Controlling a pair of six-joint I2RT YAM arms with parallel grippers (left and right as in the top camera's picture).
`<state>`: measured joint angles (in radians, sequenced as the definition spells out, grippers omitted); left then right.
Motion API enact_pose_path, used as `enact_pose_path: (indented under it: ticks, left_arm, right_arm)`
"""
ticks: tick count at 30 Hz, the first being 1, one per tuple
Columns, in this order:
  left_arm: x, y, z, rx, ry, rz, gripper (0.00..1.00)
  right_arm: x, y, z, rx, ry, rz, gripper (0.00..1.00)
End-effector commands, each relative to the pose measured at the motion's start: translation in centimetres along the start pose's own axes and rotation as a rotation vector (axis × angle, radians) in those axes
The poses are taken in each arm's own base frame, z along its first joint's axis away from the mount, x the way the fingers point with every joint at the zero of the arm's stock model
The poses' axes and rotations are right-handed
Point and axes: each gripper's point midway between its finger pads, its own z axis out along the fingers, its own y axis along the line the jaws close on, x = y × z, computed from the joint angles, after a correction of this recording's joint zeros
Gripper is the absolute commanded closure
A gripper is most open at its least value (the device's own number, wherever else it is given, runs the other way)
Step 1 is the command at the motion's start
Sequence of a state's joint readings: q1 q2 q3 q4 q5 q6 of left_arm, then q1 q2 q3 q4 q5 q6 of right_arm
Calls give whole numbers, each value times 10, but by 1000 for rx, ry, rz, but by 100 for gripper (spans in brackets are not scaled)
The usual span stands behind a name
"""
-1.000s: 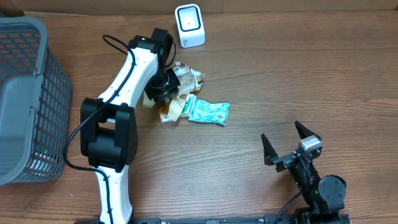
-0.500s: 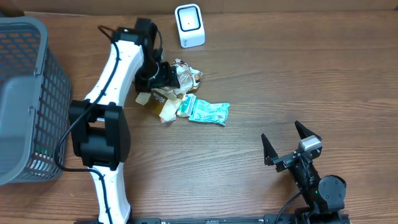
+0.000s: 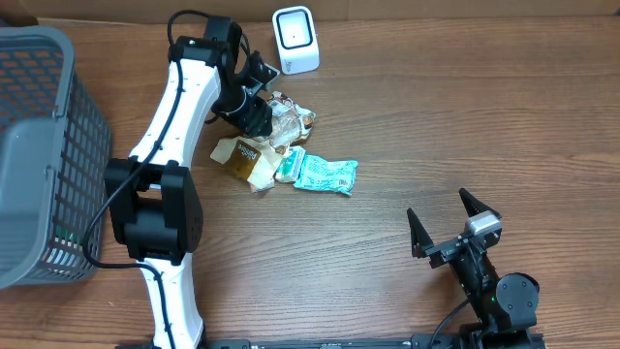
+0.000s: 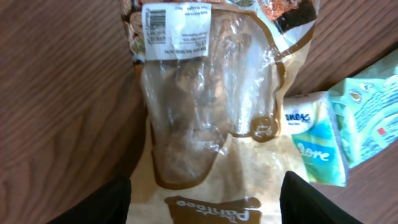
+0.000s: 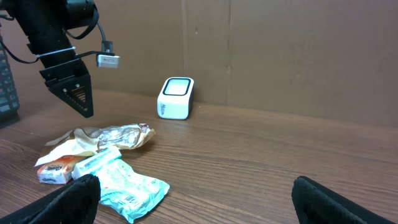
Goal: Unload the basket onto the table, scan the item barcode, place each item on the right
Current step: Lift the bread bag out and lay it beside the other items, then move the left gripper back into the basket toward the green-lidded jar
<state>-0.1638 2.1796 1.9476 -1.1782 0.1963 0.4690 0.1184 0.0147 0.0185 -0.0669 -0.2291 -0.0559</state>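
A clear-and-tan snack bag [image 4: 205, 112] lies flat on the wood with a white barcode label [image 4: 177, 28] at its far end. It is part of a small pile [image 3: 266, 145]. My left gripper [image 4: 205, 208] hovers open just above this bag, one dark finger on each side, gripping nothing. From the right wrist view the left gripper [image 5: 78, 99] hangs clear above the pile. The white scanner [image 3: 294, 39] stands behind the pile. My right gripper [image 3: 438, 206] rests open and empty at the near right.
A teal packet [image 3: 325, 174] and a tissue pack [image 4: 311, 143] lie right of the bag. A grey basket [image 3: 39, 145] fills the left edge. A cardboard wall [image 5: 280, 50] backs the table.
The left gripper pulled the tan bag a little to the left, then lifted and drew back toward the scanner side. The right arm has not moved.
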Motion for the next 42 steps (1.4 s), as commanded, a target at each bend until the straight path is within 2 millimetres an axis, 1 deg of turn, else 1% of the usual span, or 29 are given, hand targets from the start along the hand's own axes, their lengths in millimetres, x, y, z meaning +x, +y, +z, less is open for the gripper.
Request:
enact_pose_path:
  ticks: [1, 5, 8, 9, 12, 14, 15, 17, 19, 21, 22, 23, 25, 27, 29, 30, 32, 34, 35, 38, 40, 42]
  left_arm:
    - [-7, 4, -3, -30, -15, 69, 39]
    - [-11, 2, -3, -33, -25, 69, 39]
    - [-16, 4, -3, -42, -47, 10, 41]
    - [-19, 6, -3, -47, -60, -22, 41]
    - [-32, 12, -5, -65, -116, -139, 49]
    - [-42, 17, -7, -74, -165, -230, 51]
    - [-48, 19, -8, -78, -191, -274, 52]
    - [-58, 23, -11, -78, -241, -376, 49]
    - [-65, 31, -19, -76, -285, -493, 49]
    - [-72, 41, -37, -69, -337, -605, 47]
    - [-79, 47, -55, -53, -388, -651, 46]
    - [-87, 49, -71, -33, -432, -661, 46]
    - [-102, 51, -111, 21, -533, -655, 45]
    - [-115, 48, -163, 67, -650, -617, 44]
    - [-114, 47, -208, 58, -726, -600, 44]
    - [-110, 48, -226, 35, -750, -602, 44]
    - [-93, 55, -257, -46, -778, -630, 43]
    - [-66, 68, -284, -161, -783, -691, 43]
    - [-47, 77, -297, -231, -781, -732, 43]
    - [9, 103, -326, -401, -755, -858, 43]
    - [48, 117, -339, -476, -726, -949, 42]
    - [90, 130, -348, -535, -686, -1063, 40]
  right_arm:
    - [1, 0, 0, 1, -8, 0, 0]
    - [1, 0, 0, 1, -8, 0, 0]
    - [1, 0, 0, 1, -8, 0, 0]
    - [1, 0, 0, 1, -8, 0, 0]
    - [1, 0, 0, 1, -8, 0, 0]
    - [1, 0, 0, 1, -8, 0, 0]
    - [1, 0, 0, 1, -8, 0, 0]
    - [1, 0, 0, 1, -8, 0, 0]
    - [1, 0, 0, 1, -8, 0, 0]
    - [1, 0, 0, 1, -8, 0, 0]
    - [1, 0, 0, 1, -8, 0, 0]
    - [1, 0, 0, 1, -8, 0, 0]
    - [1, 0, 0, 1, -8, 0, 0]
    - [1, 0, 0, 1, -8, 0, 0]
    - [1, 0, 0, 1, -8, 0, 0]
    - [1, 0, 0, 1, -8, 0, 0]
    - [1, 0, 0, 1, -7, 0, 0]
    - [1, 0, 0, 1, -8, 0, 0]
    - [1, 0, 0, 1, -8, 0, 0]
    - [1, 0, 0, 1, -8, 0, 0]
    - [1, 0, 0, 1, -8, 0, 0]
    - [1, 0, 0, 1, -8, 0, 0]
